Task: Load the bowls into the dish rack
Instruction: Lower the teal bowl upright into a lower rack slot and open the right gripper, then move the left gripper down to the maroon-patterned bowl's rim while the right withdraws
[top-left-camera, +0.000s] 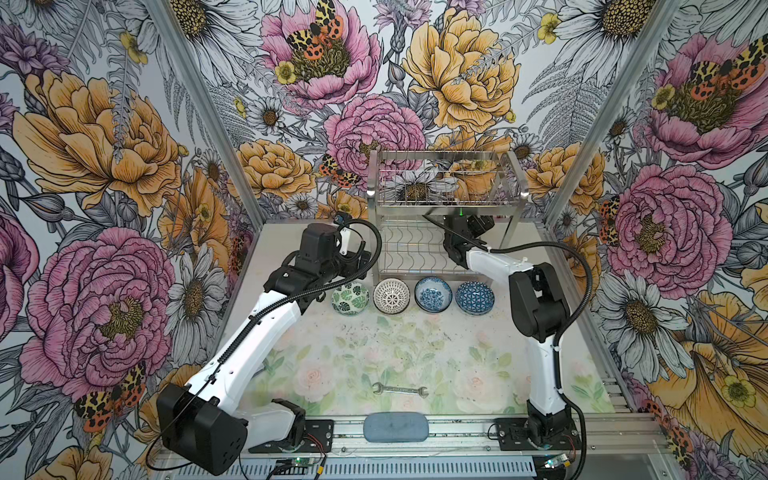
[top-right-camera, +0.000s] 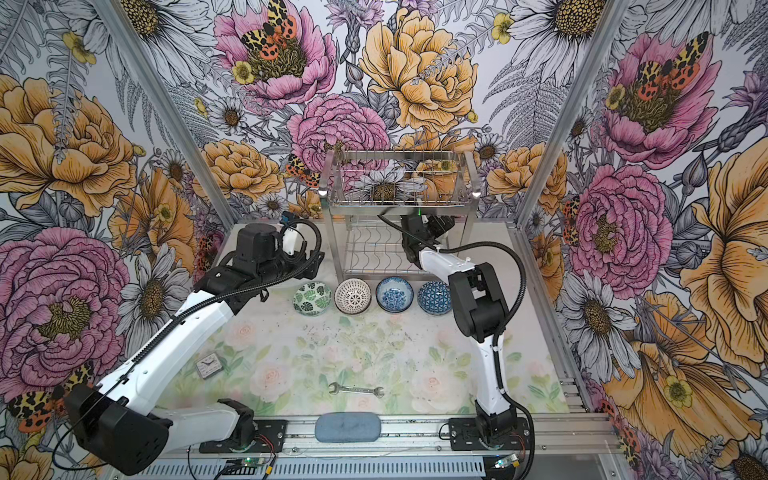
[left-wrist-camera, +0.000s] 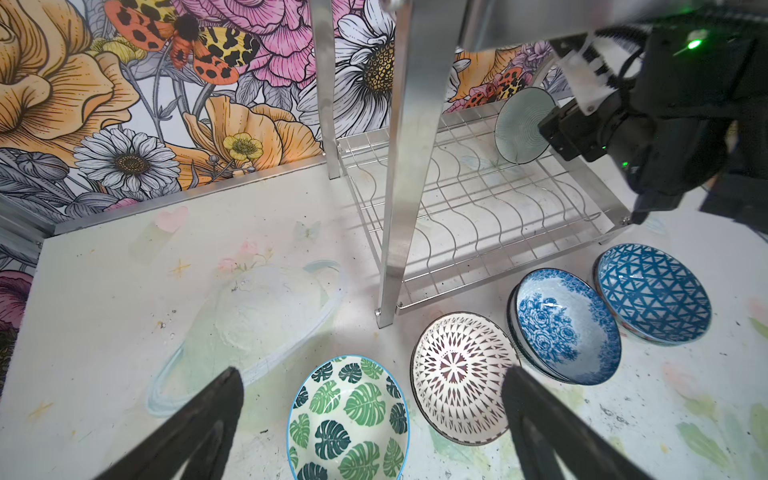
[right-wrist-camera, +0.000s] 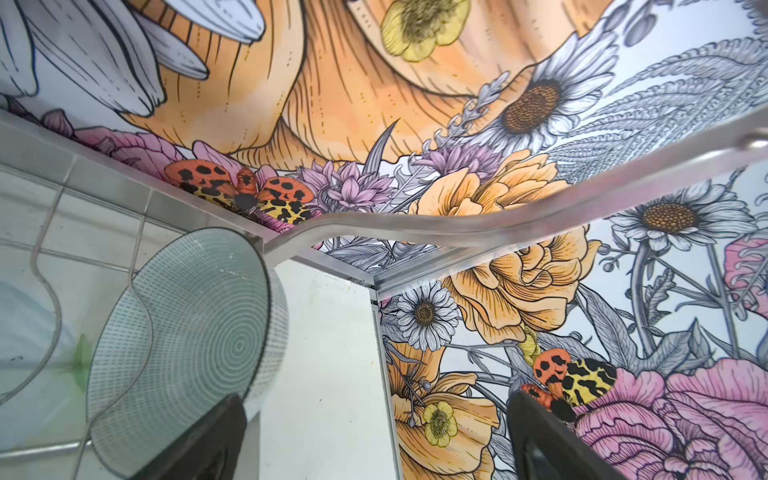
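Right wrist view: right gripper (right-wrist-camera: 374, 415) spread, pale mint bowl (right-wrist-camera: 187, 332) standing on edge in the dish rack (left-wrist-camera: 478, 216) lower tier. Placement step appears done. Other bowls (top-left-camera: 392, 295) wait on the surface (top-left-camera: 374, 353); left gripper (left-wrist-camera: 372, 382), spread, hovers over the leaf-patterned bowl (left-wrist-camera: 349, 419), probably next: descend, pinch rim.

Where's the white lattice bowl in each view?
Top view: lattice bowl, second from left in the row.
Top view: lattice bowl, likewise second from left.
Left wrist: lattice bowl between leaf bowl and floral bowl.
Right wrist: not in it.
Shared landmark: dish rack.
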